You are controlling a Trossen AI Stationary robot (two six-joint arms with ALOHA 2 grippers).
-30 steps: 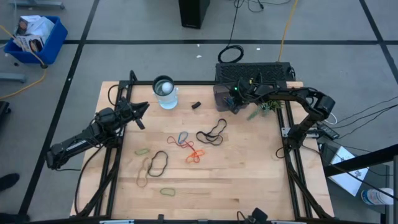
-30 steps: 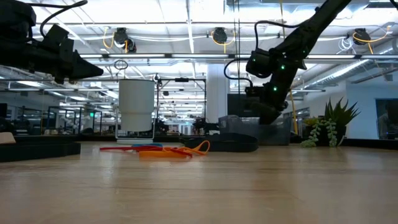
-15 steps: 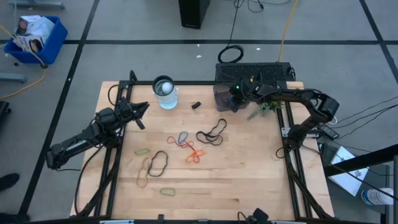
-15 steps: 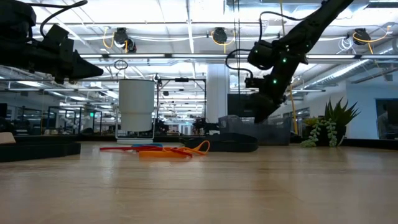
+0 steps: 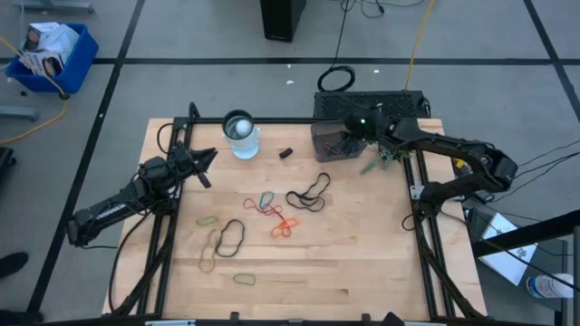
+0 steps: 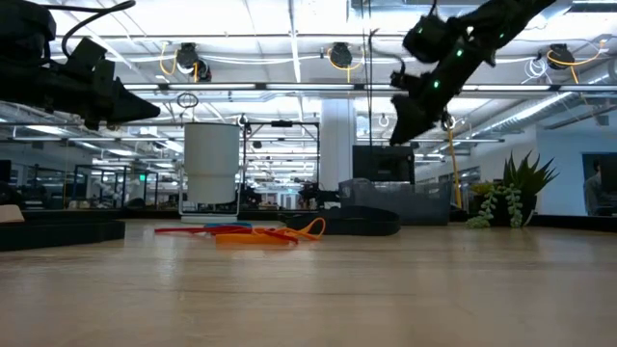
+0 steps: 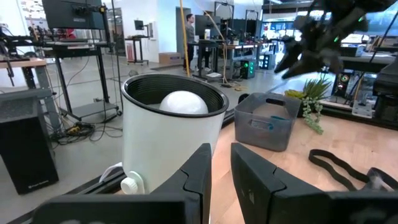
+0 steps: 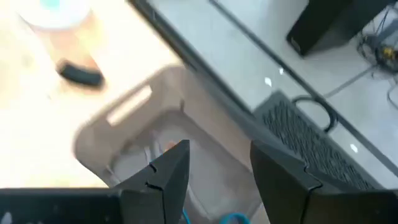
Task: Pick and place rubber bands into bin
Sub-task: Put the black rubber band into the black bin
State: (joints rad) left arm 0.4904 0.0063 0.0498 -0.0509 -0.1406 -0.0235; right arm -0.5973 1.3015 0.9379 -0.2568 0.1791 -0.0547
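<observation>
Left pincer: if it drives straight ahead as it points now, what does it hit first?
Most likely the white cup, dead ahead of the left pincer; the grey bin lies beyond, off to one side.

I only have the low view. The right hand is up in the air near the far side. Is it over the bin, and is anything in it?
Observer: In the high view the right hand is above the bin, by its far right corner. Its own wrist view shows open fingers with nothing between them.
Operator: How many bands are left on the table?
Observer: Several: a black loop, an orange-red one, others nearer the front.
Operator: Left hand?
Observer: Waiting beside the white cup, apart from it.
</observation>
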